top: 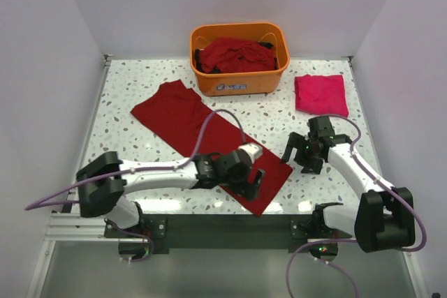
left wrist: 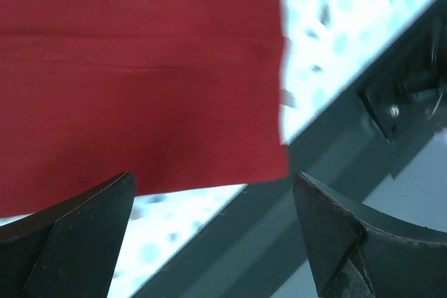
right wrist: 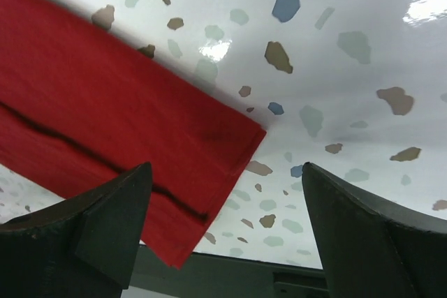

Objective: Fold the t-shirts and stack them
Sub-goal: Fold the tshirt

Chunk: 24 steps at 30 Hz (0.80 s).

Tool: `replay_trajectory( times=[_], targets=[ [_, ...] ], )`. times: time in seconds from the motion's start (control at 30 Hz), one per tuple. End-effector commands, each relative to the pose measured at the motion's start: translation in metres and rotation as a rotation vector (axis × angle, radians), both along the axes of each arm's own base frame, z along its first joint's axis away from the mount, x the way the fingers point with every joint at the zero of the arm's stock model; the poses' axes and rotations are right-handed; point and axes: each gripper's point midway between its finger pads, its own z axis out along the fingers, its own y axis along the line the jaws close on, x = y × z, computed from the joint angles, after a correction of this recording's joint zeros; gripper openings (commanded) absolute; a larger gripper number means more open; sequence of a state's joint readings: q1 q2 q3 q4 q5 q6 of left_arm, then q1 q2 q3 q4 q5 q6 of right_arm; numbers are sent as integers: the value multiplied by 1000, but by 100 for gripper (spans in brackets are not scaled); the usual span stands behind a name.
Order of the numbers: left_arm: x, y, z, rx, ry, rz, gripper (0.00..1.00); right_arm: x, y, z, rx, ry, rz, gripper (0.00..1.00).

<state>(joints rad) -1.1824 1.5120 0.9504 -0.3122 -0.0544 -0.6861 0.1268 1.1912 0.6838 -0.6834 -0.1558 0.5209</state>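
**Both jaws wide open at the near end of the long shirt**

The left jaws were seen spread to their full width, and nothing was gripped between them. They were held above the near end of the dark red t-shirt (top: 183, 122), which was laid flat on the desk (top: 126, 78) as a long folded strip running diagonally. In the left wrist view the strip's hem corner was framed just ahead of the gap. The cloth was spread ahead of one finger, and the desk's near edge was seen ahead of the other.

Over on the other side, the right jaws were likewise parted wide and empty. They were tipped down toward the desk just beside that same end of the strip. In the right wrist view the doubled corner of the cloth was caught ahead of the gap, nearer one finger, and bare speckled desk was left ahead of the other. Whether the cloth was touched could not be told.

Well beyond the right jaws, a folded pinkish-red t-shirt (top: 320, 93) was laid flat on the desk. Farther off, beyond both pairs of jaws, more dark red t-shirts (top: 234, 55) were heaped in an orange tub (top: 209, 82).
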Motion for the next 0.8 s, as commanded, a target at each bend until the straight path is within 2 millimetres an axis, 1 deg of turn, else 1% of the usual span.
replay_trajectory(
  times=[0.0,0.03,0.07,0.13,0.2,0.27,0.3,0.4,0.47,0.5,0.53,0.57,0.6,0.63,0.67,0.7,0.73,0.77],
  targets=[
    [-28,-50,-3,27,-31,-133,100,5,14,1,97,-45,65,90],
    [-39,-65,2,33,-57,-177,100,4,14,0,98,-46,66,89],
    [-44,-68,-14,77,-54,-201,100,0,13,-3,97,-40,67,88],
    [-62,-79,-18,56,-36,-274,100,-2,14,-4,104,-47,68,86],
    [-72,-88,-25,33,-12,-314,100,-8,13,-8,102,-42,70,83],
    [-74,-89,-32,53,-10,-321,96,-11,12,-12,102,-33,72,81],
    [-72,-87,-35,70,-17,-306,93,-13,13,-13,103,-30,74,80],
    [-76,-86,-44,86,-13,-311,81,-13,15,-16,119,-28,58,77],
    [-80,-85,-52,107,-9,-323,77,-11,17,-17,130,-38,55,73],
    [-81,-85,-54,117,-8,-327,72,-11,17,-18,130,-34,53,72],
    [-80,-85,-55,127,-8,-325,70,-11,17,-19,129,-32,53,69],
    [-80,-84,-61,147,-6,-323,67,-11,17,-19,128,-30,57,68],
    [-79,-80,-64,173,-12,-318,60,-11,16,-20,126,-29,57,66],
    [-77,-79,-65,182,-19,-309,56,-11,16,-21,125,-33,56,61],
    [-75,-77,-68,197,-22,-303,52,-12,15,-22,123,-29,50,58],
    [-74,-73,-72,222,-27,-297,44,-12,15,-24,119,-30,50,55],
    [-72,-71,-73,234,-30,-293,42,-12,12,-26,106,-25,42,50],
    [-73,-67,-77,250,-30,-296,39,-14,11,-30,98,-13,41,48]
  ],
)
